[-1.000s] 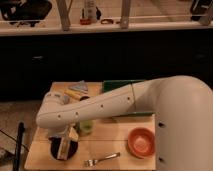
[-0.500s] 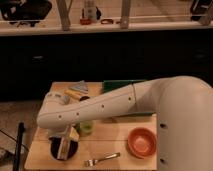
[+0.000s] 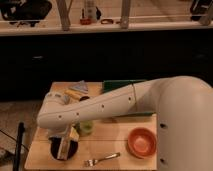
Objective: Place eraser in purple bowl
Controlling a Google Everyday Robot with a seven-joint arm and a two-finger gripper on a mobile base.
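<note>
Gripper [image 3: 63,150] at the desk's [image 3: 114,141] left front corner, held above the purple bowl [image 3: 54,149]. Fingers are open above the eraser [image 3: 65,141], which stands upright inside the bowl's rim. Green cup [image 3: 85,128] just behind and to the right. Fork [image 3: 102,159] at the front edge. Orange bowl [image 3: 142,142] further right, well apart.

Occupied: end effector [image 3: 64,144] over purple bowl [image 3: 54,149], above tabletop [image 3: 107,140] near edge. Obstacles: green cup [image 3: 85,128] just beside, fork [image 3: 102,159] near, orange bowl [image 3: 141,142] well apart. Free: bare strip between cup and orange bowl.
</note>
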